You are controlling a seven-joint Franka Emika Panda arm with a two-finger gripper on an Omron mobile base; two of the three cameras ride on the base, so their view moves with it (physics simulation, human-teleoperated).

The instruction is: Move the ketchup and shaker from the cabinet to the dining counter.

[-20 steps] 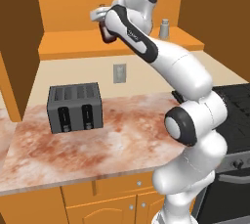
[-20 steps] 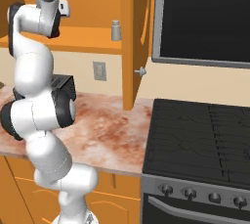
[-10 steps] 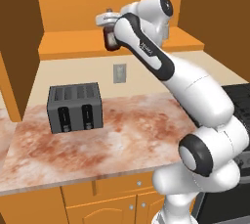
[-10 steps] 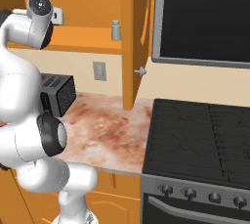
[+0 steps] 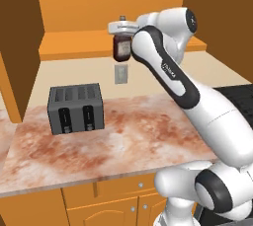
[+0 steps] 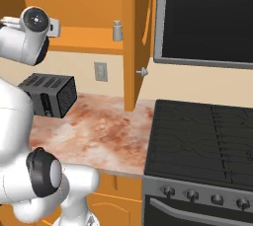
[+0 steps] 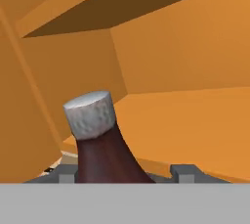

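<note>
Currently | two-finger gripper (image 5: 122, 34) pinching dark reddish-brown ketchup bottle (image 5: 121, 48) (grey cap (image 7: 90, 113)) | bottle clear of orange cabinet shelf (image 5: 74, 47) | light-grey cylindrical shaker (image 6: 117, 30) upright on shelf

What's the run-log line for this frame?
pincer: shut on ketchup | ketchup: lifted, in front of cabinet shelf | shaker: on shelf | dining counter: not reached

The arm (image 5: 168, 67) is glossy white, built of rounded, tube-like links with black bands at the joints. A small dark marking sits on the side of one link. Round grey-and-black caps close the joint ends (image 6: 35, 20). The base joint (image 6: 44, 173) has a black collar around a grey disc.
</note>
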